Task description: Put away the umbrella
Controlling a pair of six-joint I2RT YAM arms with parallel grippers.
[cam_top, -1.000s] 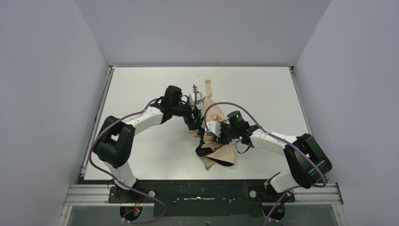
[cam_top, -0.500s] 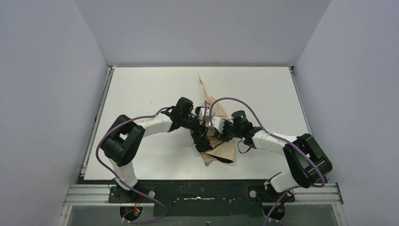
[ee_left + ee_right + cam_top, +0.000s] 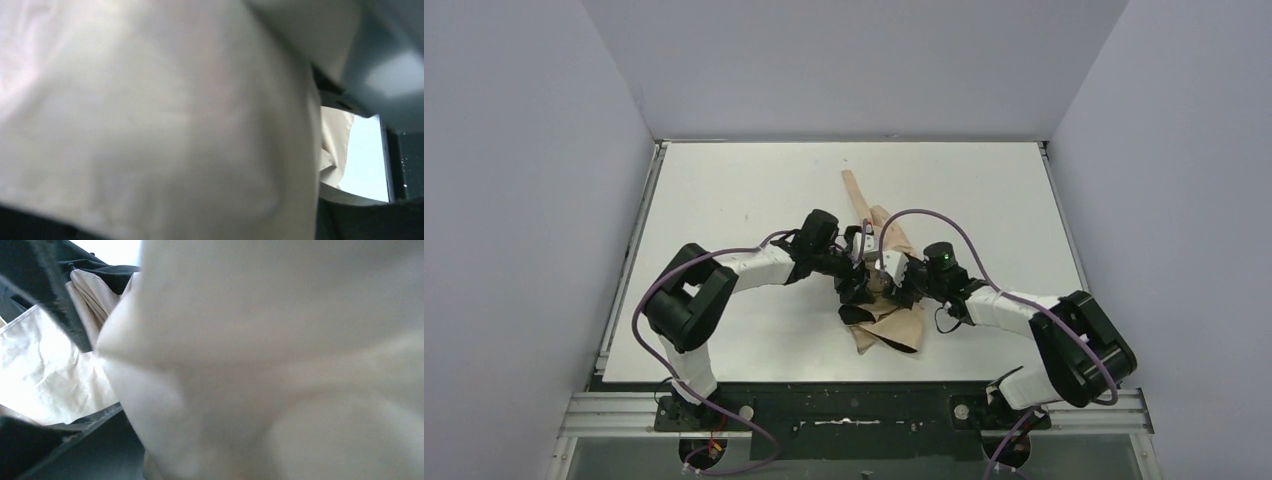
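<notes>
Left gripper [image 3: 855, 289] and right gripper [image 3: 888, 284] meet at umbrella [image 3: 894, 326] middle. Spread or pinching: can't tell, fabric fills wrist views. Gather loose folds evenly, tightly.

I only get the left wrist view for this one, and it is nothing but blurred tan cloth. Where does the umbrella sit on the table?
Observer: In the top view, the umbrella lies crumpled on the table, around the middle and toward the near edge.
Operator: Is the right arm anywhere near it?
Observer: Yes. The right gripper is down on the fabric, facing the left gripper from the other side.
Operator: Is the cloth all bunched up?
Observer: No. A narrow tan strip stretches out toward the far edge.
</notes>
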